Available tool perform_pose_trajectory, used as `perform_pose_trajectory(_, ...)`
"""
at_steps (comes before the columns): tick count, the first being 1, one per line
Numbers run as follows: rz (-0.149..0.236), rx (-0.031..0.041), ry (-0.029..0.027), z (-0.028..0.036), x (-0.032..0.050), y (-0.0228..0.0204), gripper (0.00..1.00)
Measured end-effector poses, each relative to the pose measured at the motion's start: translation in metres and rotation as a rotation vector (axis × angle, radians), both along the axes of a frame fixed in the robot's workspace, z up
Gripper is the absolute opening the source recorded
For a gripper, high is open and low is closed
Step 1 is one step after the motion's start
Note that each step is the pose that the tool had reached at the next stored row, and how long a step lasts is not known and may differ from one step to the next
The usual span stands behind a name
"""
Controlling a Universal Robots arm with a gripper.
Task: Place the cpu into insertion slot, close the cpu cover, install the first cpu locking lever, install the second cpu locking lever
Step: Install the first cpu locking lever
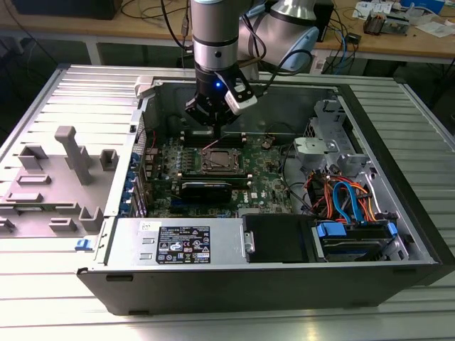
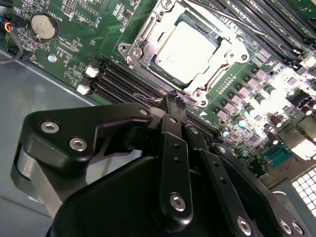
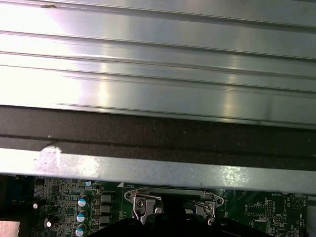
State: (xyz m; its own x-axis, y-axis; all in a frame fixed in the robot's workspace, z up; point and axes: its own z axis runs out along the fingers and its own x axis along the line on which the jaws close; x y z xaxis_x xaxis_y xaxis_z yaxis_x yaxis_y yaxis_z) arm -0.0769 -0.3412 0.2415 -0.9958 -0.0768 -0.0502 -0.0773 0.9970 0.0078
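Observation:
The cpu (image 2: 185, 49), a square chip with a silver-grey top, lies in the insertion slot (image 2: 129, 51) on the green motherboard. The cpu cover (image 2: 228, 45), a thin silvery frame, lies flat around the chip. In the exterior view the slot (image 1: 217, 160) sits mid-board inside the open computer case, with my gripper (image 1: 213, 128) hanging just behind and above it. My gripper (image 2: 173, 98) is shut, its black fingertips pressed together close to the slot's edge. A thin wire lever (image 2: 232, 19) runs along the slot's far side. The first wrist view shows the slot's metal frame (image 3: 170, 200).
Long black memory slots (image 2: 123, 81) flank the socket. A black graphics card (image 1: 206, 190) lies in front of it, the power supply (image 1: 181, 241) nearer still. Drive cages and coloured cables (image 1: 341, 195) fill the exterior view's right. A grey fixture (image 1: 67, 170) stands on the slatted table.

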Motion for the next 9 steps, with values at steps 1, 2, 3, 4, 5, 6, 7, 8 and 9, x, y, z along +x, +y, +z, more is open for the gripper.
perform_pose_trajectory(1,0.000,0.0000,0.0000,0.0000,0.0000,0.0000,0.11)
perform_pose_trajectory(2,0.000,0.0000,0.0000,0.0000,0.0000,0.0000,0.11)
perform_pose_trajectory(3,0.000,0.0000,0.0000,0.0000,0.0000,0.0000,0.11)
perform_pose_trajectory(4,0.000,0.0000,0.0000,0.0000,0.0000,0.0000,0.11)
perform_pose_trajectory(5,0.000,0.0000,0.0000,0.0000,0.0000,0.0000,0.11)
perform_pose_trajectory(6,0.000,0.0000,0.0000,-0.0001,0.0000,0.0000,0.11)
perform_pose_trajectory(7,0.000,0.0000,0.0001,0.0000,0.0000,0.0000,0.11)
perform_pose_trajectory(8,0.000,0.0000,0.0000,-0.0001,0.0000,0.0000,0.11)
perform_pose_trajectory(9,0.000,0.0000,0.0000,-0.0001,0.0000,0.0000,0.11)
